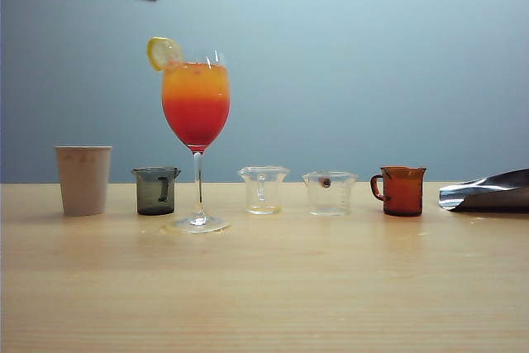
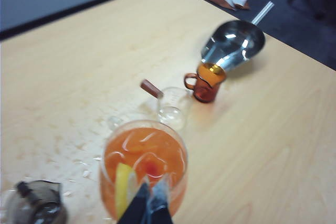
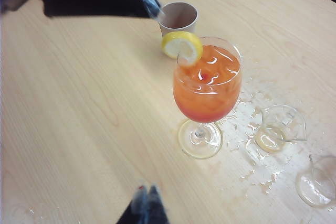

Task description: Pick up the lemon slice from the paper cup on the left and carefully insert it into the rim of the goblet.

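Yellow-rinded and pale-fleshed, the small round lemon slice [image 1: 163, 52] already sits wedged on the rim of the tall clear stemmed goblet [image 1: 197, 113] with its orange-over-red drink — the insertion looks done, the plain beige paper cup [image 1: 83, 179] standing apart at the left. The left gripper [image 2: 148, 203] hangs above the glass, fingers pressed together on nothing; the right gripper [image 3: 145, 206], likewise closed and empty, hovers high above the table — only withdrawal seems left.

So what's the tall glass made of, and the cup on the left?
The goblet looks like clear, shiny glass: the drink shows through and its foot glints. The cup looks like matte beige paper, with no shine or see-through, though thin plastic can't be ruled out.
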